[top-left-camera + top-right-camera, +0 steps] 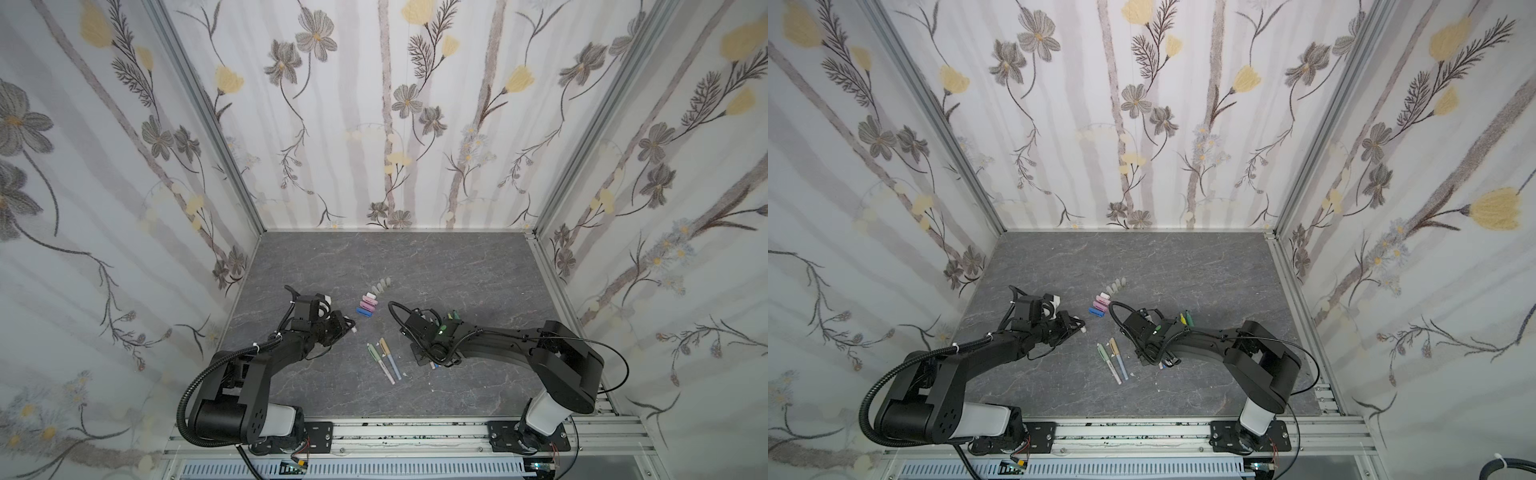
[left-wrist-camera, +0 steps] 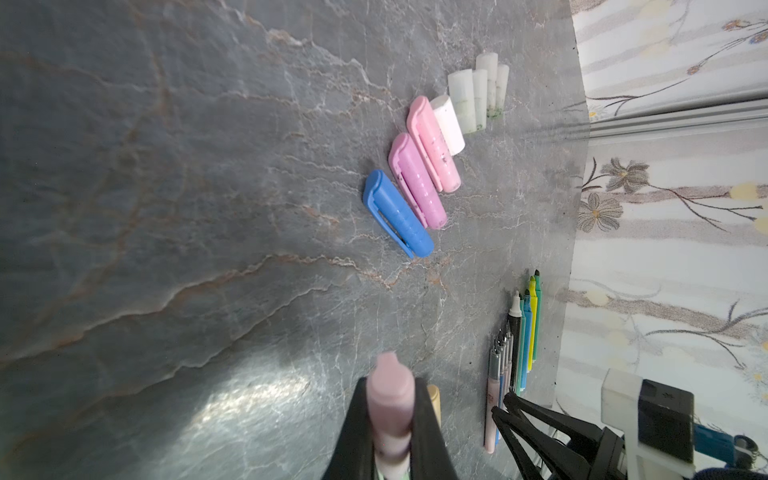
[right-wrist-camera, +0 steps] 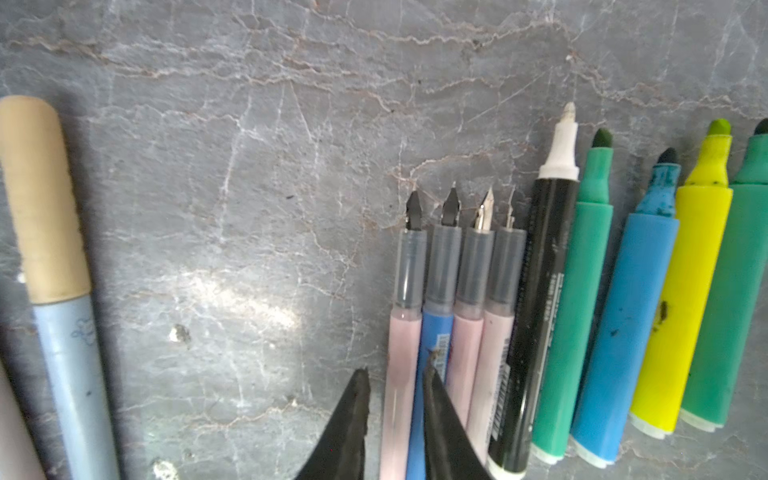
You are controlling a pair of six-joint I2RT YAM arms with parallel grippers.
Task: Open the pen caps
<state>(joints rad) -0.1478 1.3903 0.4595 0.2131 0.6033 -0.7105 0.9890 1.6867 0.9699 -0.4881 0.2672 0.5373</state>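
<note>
My left gripper [image 2: 390,386] is shut on a mauve-pink pen cap [image 2: 390,374]; it hovers left of the table's middle [image 1: 350,325]. Loose pen caps lie in a row beyond it: blue [image 2: 399,214], purple-pink [image 2: 417,180], pink [image 2: 434,143] and several translucent ones [image 2: 478,95]. Uncapped pens [image 3: 536,311] lie side by side under the right arm. My right gripper [image 3: 395,374] is open a little, its jaws either side of the leftmost pink barrel [image 3: 401,332], with a strip of table between one finger and the barrel.
Two capped pens [image 1: 384,361] lie between the arms, one with a peach cap [image 3: 41,199], one with a green cap [image 1: 372,351]. The right arm [image 1: 498,345] covers most of the uncapped row in both top views. Patterned walls enclose the grey table [image 1: 415,266].
</note>
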